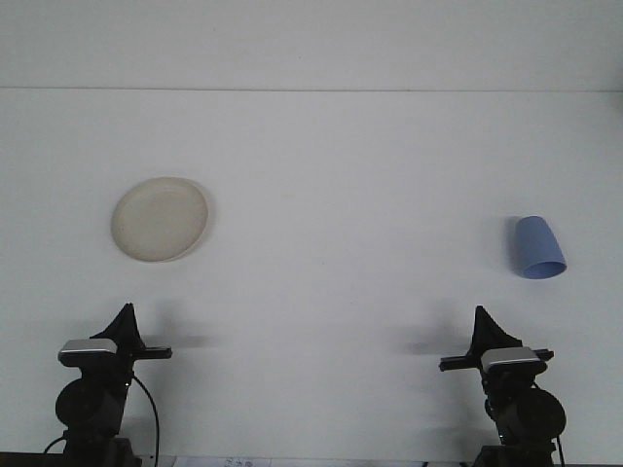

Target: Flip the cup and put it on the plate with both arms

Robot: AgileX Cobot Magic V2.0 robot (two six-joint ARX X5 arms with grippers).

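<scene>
Item 1: small pale-blue plastic cup (538, 247), far right of the white counter (341, 195). I read it as mouth-down or tipped over, wider rim toward me and slightly right, narrower closed end pointing away; I cannot settle which from this view. Nothing visible in it.

Item 2: round cream-coloured shallow plate (160, 219), left half of the counter, well apart from the cup. Holds nothing.

Item 3: right tool (480, 324), bottom right, parked low. The cup lies ahead of it and a little to its right. This is plainly the nearer arm for the cup.

Item 4: left tool (125, 321), bottom left, parked low. The plate lies ahead of it and slightly right, near.

Tool state: both carry nothing; both stand clenched.

Judgement: nothing begun yet. I would send the right arm to the cup first, approaching across its long axis, with the plate side left to the other arm.
</scene>
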